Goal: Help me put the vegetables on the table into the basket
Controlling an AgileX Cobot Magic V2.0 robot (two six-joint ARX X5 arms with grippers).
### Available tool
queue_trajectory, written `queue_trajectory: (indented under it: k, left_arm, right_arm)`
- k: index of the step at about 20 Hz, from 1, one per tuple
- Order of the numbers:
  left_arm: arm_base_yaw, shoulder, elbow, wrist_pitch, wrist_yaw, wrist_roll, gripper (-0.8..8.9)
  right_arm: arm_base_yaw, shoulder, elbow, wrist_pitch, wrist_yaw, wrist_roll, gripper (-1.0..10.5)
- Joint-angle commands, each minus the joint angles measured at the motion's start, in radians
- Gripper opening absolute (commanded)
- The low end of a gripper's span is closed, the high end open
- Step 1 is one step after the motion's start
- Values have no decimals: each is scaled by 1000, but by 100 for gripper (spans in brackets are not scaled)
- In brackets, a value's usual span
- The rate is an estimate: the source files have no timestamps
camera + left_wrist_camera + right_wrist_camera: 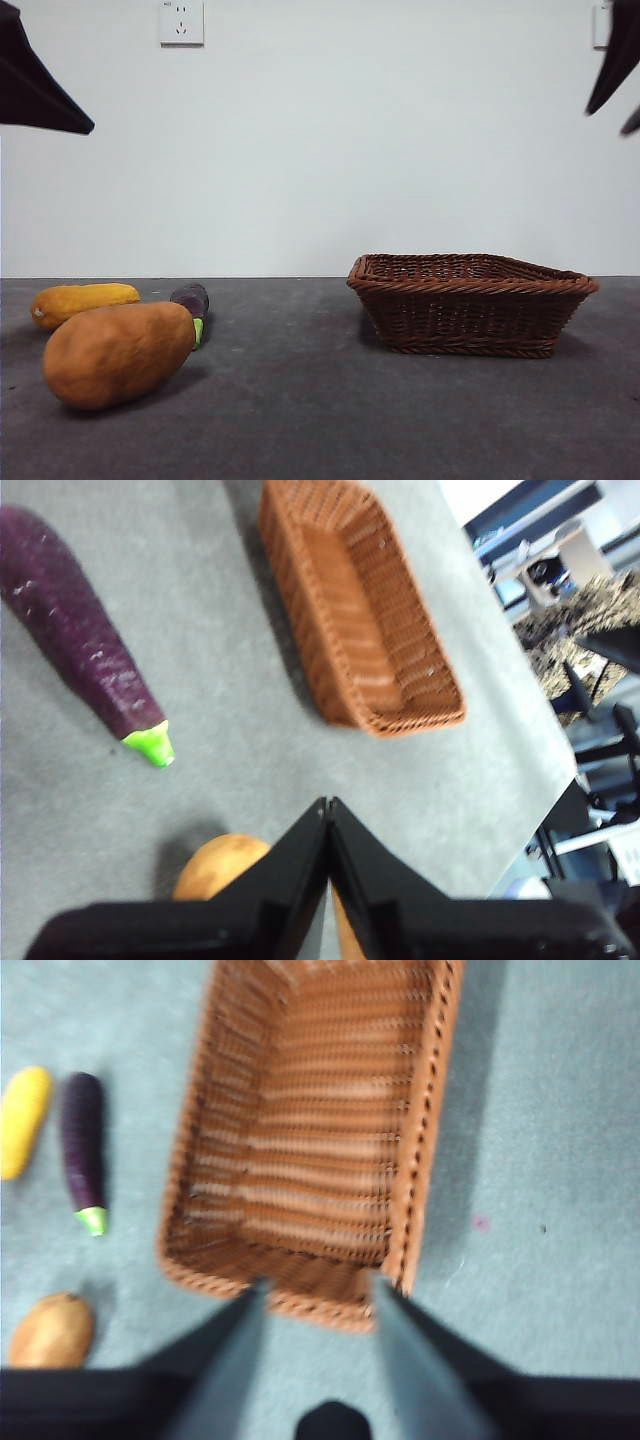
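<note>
We see left gripper (pixel 327 805) pinched closed above potato (pixel 118 353), right gripper (pixel 318 1295) partly open over empty basket (pixel 470 304).

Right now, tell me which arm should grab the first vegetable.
Left, I'd say. The left gripper, jaws shut, hangs right above the potato, with the eggplant nearby. The right gripper is open over the empty basket.
</note>
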Motion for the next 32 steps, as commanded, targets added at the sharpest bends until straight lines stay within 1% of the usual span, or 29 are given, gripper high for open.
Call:
queue_trajectory:
  k: [1,8,11,12,14,16,19,20,21,23,24,29,31,32]
  left_arm:
    - [-2,21,3,-3,0,69,-3]
    - [-2,44,3,-1,-17,130,-3]
    - [-3,44,3,-1,-75,132,-3]
    - [-4,44,3,-1,-92,132,-3]
    - [-6,44,3,-1,-111,134,-3]
    - [-8,44,3,-2,-112,137,-3]
    - [-9,44,3,-2,-112,137,-3]
    - [-8,44,3,-6,-112,137,-3]
    - [-9,44,3,-12,-110,137,-3]
    - [-9,44,3,-33,-109,137,-3]
    - [-8,44,3,-37,-109,138,-3]
    - [-8,44,4,-37,-109,135,-3]
    - [-8,44,7,-44,-109,99,-3]
    - [-7,44,21,-69,-110,100,-3]
  right_arm:
    - [1,114,48,-2,-3,-24,663]
    - [8,436,262,-13,-2,-26,660]
    - [16,544,348,-19,6,-25,655]
    - [21,580,379,-27,16,-24,626]
    - [35,638,425,-30,24,-24,534]
    - [51,694,466,-37,30,-25,524]
    - [74,764,496,-47,74,-25,520]
    - [80,786,500,-54,74,-25,452]
    - [85,801,500,-62,75,-25,342]
    - [86,825,500,-81,76,-24,11]
    - [86,828,500,-89,77,-24,-8]
    - [85,828,500,-96,77,-20,-9]
    - [85,814,500,-112,70,-28,-8]
    - [85,796,500,-118,63,-32,-8]
